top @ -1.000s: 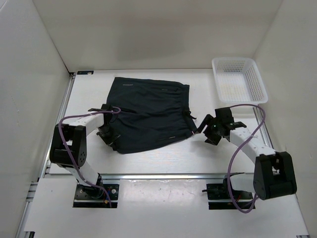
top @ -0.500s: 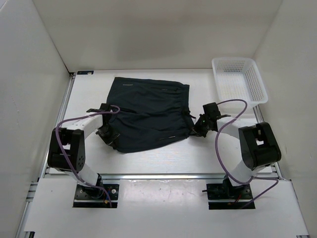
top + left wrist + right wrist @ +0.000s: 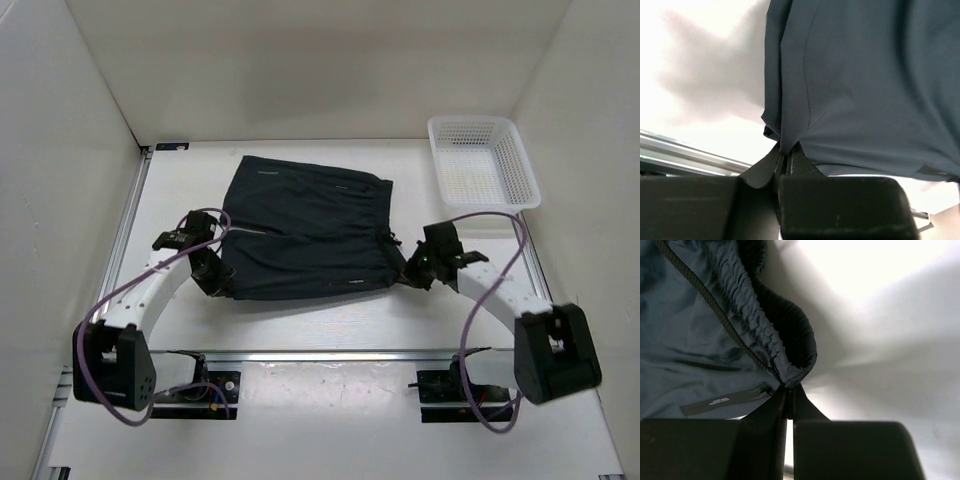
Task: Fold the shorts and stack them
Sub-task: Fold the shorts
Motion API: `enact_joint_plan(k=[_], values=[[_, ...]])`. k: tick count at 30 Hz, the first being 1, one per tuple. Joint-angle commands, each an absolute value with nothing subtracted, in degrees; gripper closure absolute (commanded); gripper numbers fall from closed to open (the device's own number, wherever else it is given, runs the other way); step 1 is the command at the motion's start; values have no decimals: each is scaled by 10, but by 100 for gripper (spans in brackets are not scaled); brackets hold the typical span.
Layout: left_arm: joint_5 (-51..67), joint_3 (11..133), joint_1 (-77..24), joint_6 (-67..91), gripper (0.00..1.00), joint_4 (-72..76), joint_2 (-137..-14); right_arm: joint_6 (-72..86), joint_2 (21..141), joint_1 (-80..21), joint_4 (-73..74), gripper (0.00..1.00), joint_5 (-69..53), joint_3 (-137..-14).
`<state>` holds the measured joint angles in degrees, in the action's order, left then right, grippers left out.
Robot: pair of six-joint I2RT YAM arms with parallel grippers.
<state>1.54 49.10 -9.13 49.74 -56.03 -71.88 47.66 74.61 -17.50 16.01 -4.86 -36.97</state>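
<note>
Shorts (image 3: 305, 225) lie spread flat in the middle of the table (image 3: 300, 325), long axis running left to right. The left gripper (image 3: 215, 275) pinches the near-left corner and the right gripper (image 3: 408, 272) pinches the near-right waistband corner. All the fabric lies beyond both, so the fold probably carries the near edge toward the far one.

Overhead looks down; wrist cameras hug the shorts (image 3: 305, 230).

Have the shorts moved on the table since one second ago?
Yes. The shorts have shifted slightly rightward, toward the white basket, pinched by the left gripper and the right gripper.
</note>
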Motion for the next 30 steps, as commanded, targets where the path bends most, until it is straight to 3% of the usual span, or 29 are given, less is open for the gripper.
enact_joint_plan(k=[1,8,12,21,24,25,28,29,30], values=[[-8,487,-88,509,90,-605,-658,456,679,-174,235,100,0,-338],[-32,600,-88,507,90,-664,-578,456,532,-174,367,100,24,-364],[-64,723,-88,471,90,-670,-669,456,547,-174,396,100,51,-439],[-99,1123,-59,395,90,-676,-1040,423,749,-162,352,100,117,-624],[-80,1334,-59,358,90,-691,-1213,417,835,-141,332,100,122,-701],[-70,1453,-59,339,90,-691,-1261,417,879,-135,327,100,122,-721],[8,1586,-43,335,90,-651,-1406,411,990,-110,316,100,122,-821],[33,1570,-37,335,82,-608,-1416,403,1023,-103,309,91,111,-886],[53,1542,-31,344,66,-562,-1416,396,1053,-103,309,75,105,-923]])
